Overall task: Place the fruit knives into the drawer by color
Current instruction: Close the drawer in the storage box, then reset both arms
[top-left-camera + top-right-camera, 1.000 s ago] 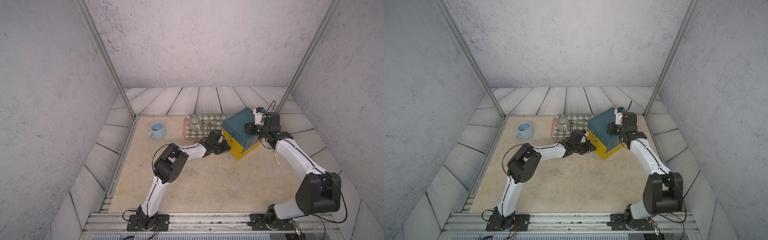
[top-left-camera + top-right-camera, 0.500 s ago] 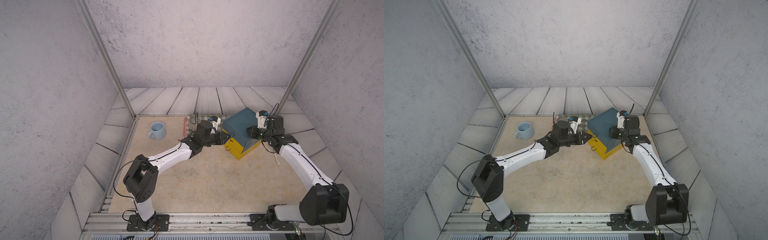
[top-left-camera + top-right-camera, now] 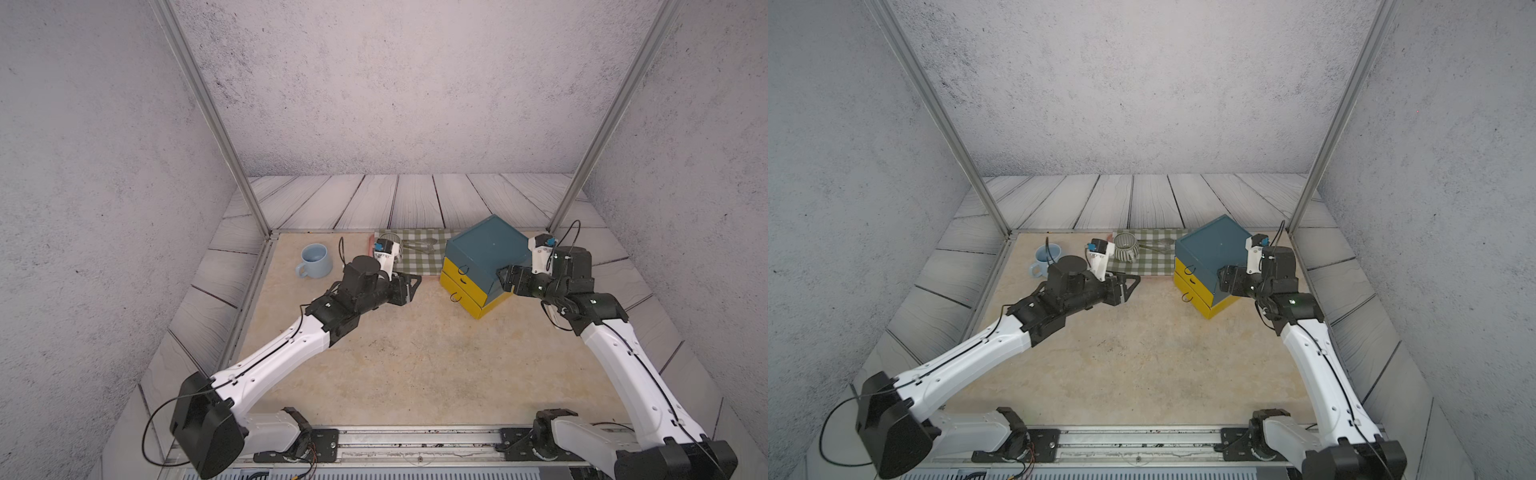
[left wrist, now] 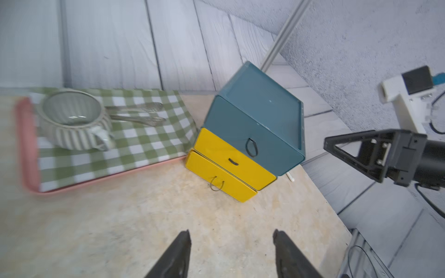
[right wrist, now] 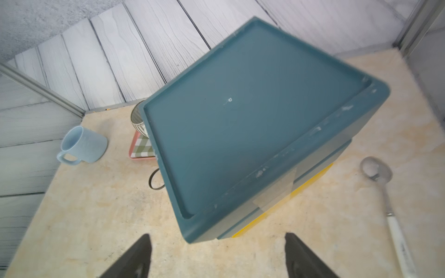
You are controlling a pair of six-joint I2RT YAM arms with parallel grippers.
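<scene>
The drawer [image 3: 486, 249] stands near the table's [image 3: 395, 365] far right corner, just beside the tray [image 4: 29, 144], with all its fronts pushed in. The tray's cloth [image 4: 144, 142] carries a striped cup [image 4: 72, 125] and cutlery [image 4: 142, 113]. The left gripper [image 4: 230, 232] is spread and empty. The right gripper [image 5: 216, 237], at the drawer's side, is spread wide and empty.

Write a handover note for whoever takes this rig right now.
Left gripper: open, empty, over the table, facing the drawer fronts, not touching.
Right gripper: open, empty, at the drawer's side corner.
Drawer: all fronts look pushed in; contents hidden.
Fruit knives: none in view on the table or the tray.
Done: probably all stowed, but unconfirmed.
Left: open and check the color sorting.
</scene>
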